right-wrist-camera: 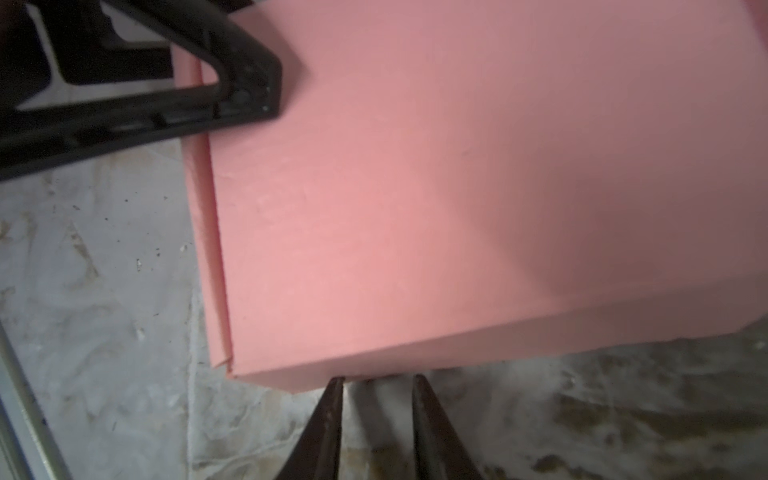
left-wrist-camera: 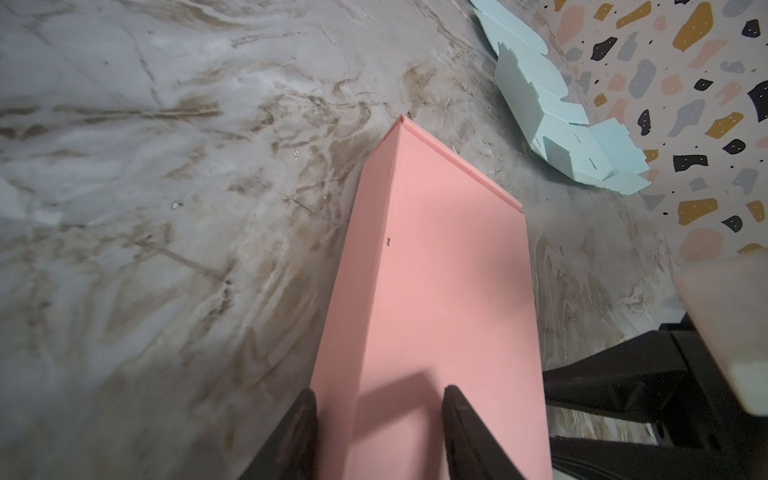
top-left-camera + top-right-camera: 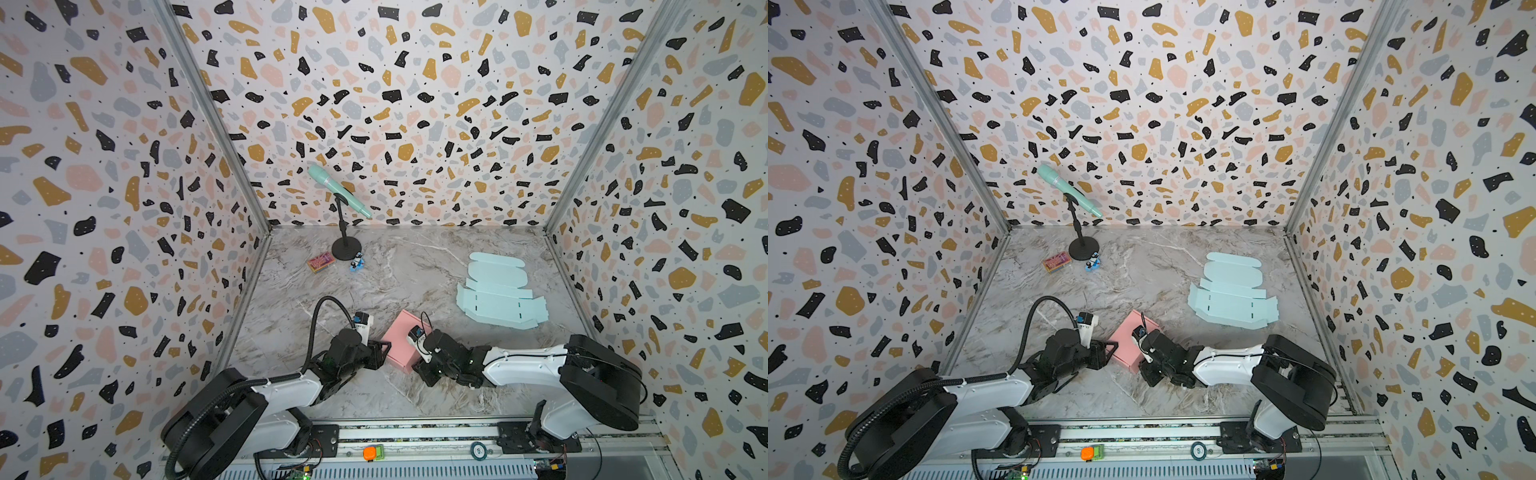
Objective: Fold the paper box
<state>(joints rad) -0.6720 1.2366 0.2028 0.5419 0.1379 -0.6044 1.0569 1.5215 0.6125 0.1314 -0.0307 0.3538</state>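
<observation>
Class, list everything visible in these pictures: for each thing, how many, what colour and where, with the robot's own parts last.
pink box: 1, pink, closed, front centre
box blanks: count unclear, pale blue, flat, far right
stand: 1, black, back left
microphone: 1, mint green, on the stand
packet: 1, pink and yellow, left of the stand's base
toy figure: 1, blue and white, beside the stand's base
button: 1, orange, front rail
table: 1, grey marble
walls: 3, terrazzo-patterned, around the table
left claw: 1, black, jaws apart over a pink box corner
right claw: 1, black, narrow gap, tips at the pink box's bottom edge
</observation>
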